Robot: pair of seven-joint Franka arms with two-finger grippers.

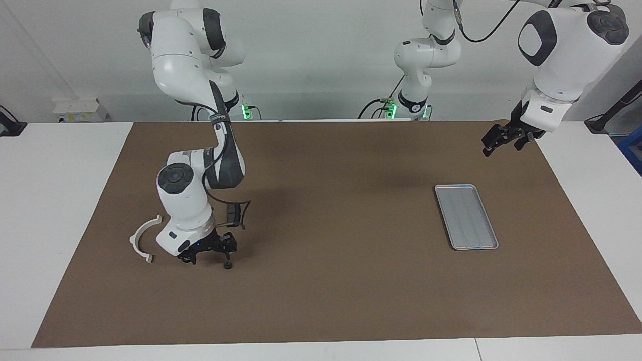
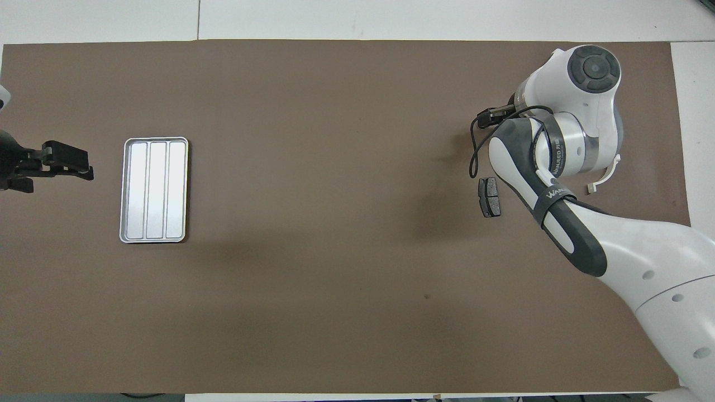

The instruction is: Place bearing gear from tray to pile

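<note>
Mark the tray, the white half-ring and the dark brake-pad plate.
tray [image 2: 129, 192]: overhead view, on its ribbed floor.
white half-ring [image 1: 138, 234]: facing view, on the middle of its arc.
dark brake-pad plate [image 2: 490, 197]: overhead view, on the middle of its face.

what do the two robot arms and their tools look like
Both arms have glossy white shells with dark grey joint bands and round grey end caps. The right arm carries a looping black cable and lettering on its grey band. Each tool, left and right, is black.
</note>
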